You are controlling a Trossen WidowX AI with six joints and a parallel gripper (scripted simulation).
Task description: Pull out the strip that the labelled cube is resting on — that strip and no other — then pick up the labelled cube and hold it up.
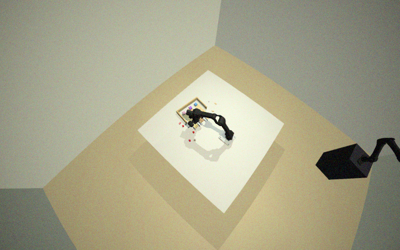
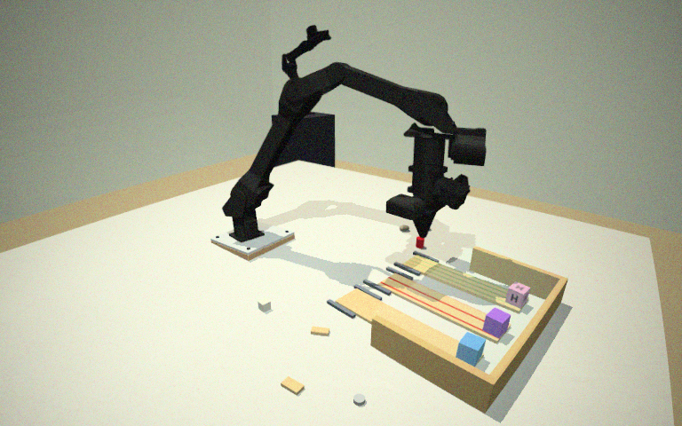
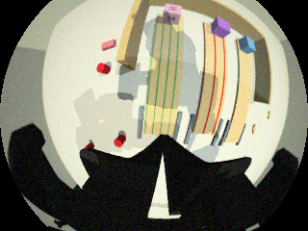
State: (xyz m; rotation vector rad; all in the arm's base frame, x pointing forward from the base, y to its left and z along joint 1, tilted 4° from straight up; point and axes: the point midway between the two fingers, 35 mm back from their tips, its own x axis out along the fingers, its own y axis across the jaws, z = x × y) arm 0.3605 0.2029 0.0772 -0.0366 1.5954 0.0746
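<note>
The labelled pink cube [image 1: 184, 112] [image 2: 517, 295] [image 3: 172, 13], marked H, rests on the far end of the green-lined strip [image 2: 463, 278] [image 3: 165, 115]. A purple cube [image 1: 190, 108] [image 2: 496, 322] [image 3: 220, 27] rests on the red-lined strip [image 3: 209, 82]. A blue cube [image 1: 195, 104] [image 2: 471, 348] [image 3: 247, 44] sits at the far end of the plain strip [image 2: 352, 303] [image 3: 240, 96]. My gripper [image 2: 423, 236] [image 3: 164, 138] is shut and empty, pointing down. It is above the table near the near end of the green-lined strip. Its fingertips are hidden in the top view.
A wooden wall [image 2: 432, 366] [image 3: 131, 38] surrounds three sides of the strips. Dark bars [image 2: 425, 256] [image 3: 141, 121] flank their near ends. A red cylinder [image 2: 419, 242] stands close by the fingertips in the exterior view. Small wooden pieces [image 2: 320, 331] [image 2: 292, 385] and a grey disc [image 2: 359, 399] lie outside.
</note>
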